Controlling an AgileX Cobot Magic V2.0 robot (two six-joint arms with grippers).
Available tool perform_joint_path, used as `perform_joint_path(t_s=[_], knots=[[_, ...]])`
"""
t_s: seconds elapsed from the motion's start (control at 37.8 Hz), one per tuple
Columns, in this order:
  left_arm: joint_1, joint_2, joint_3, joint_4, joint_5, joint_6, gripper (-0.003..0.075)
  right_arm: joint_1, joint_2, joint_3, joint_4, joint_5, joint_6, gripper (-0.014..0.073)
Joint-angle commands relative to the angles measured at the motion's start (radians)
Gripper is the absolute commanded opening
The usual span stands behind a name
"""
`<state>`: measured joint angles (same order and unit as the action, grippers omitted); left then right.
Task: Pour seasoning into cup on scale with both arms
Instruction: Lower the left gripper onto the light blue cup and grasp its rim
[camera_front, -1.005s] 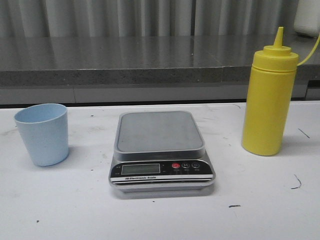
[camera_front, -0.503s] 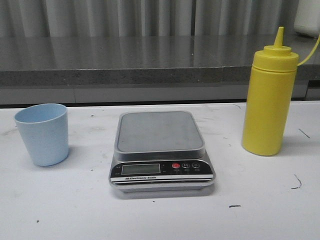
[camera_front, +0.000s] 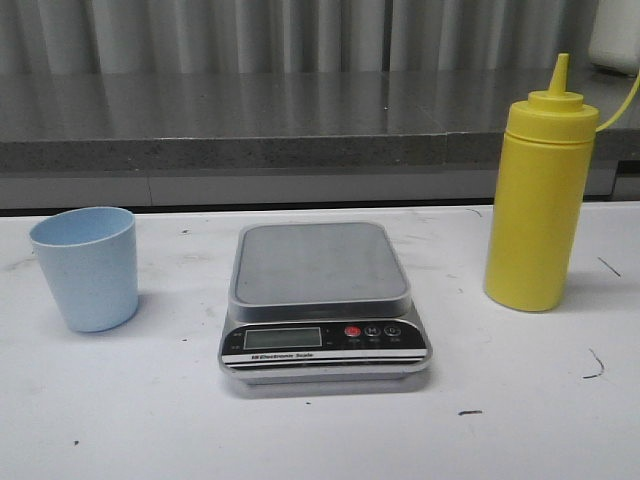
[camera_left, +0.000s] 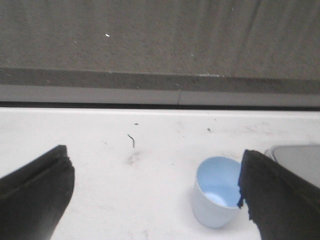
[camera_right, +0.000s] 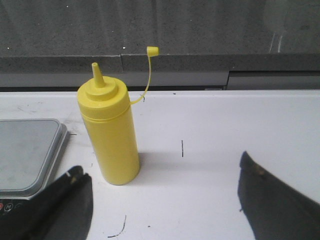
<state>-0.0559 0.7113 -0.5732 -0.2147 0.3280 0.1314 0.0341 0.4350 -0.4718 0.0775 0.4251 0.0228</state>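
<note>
Starting on the left: the left pincer (camera_left: 152, 197) hangs wide open above the desk (camera_front: 150, 410), jaws well apart and gripping nothing, and the cup (camera_left: 216, 197) stands upright on the desk just inside its right-hand finger, off to that side, not centred between the two. To my eye the step in hand is fetching that cup, so the pincer would do well to shift across until the cup sits midway between the jaws, come down, and close gently round the tapered wall so it doesn't squirt out or tip. Middle of the desk, the scale (camera_front: 322, 300), platform bare, just past the cup from that pincer. Over on the right, the right pincer (camera_right: 162, 210) is open too, holding nothing; the seasoning (camera_right: 110, 137) stands upright ahead of it, nearer its left finger, cap dangling loose on its strap. Count: one cup, one scale, one seasoning bottle, two pincers.
</note>
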Motion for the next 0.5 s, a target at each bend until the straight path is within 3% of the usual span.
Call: perform_joint_path(t_s=[0.0, 0.24, 0.48], knots=[[-0.082, 0.128, -0.117, -0.013, -0.004, 0.029, 0.0637, 0.002, 0.013, -0.035, 0.002, -0.084, 0.002, 0.0612], [-0.249, 0.438, -0.314, 0.042, 0.172, 0.047, 0.0637, 0.002, 0.013, -0.035, 0.002, -0.078, 0.002, 0.0612], [-0.304, 0.717, -0.523, 0.048, 0.362, 0.043, 0.0637, 0.002, 0.013, -0.035, 0.002, -0.061, 0.002, 0.0612]])
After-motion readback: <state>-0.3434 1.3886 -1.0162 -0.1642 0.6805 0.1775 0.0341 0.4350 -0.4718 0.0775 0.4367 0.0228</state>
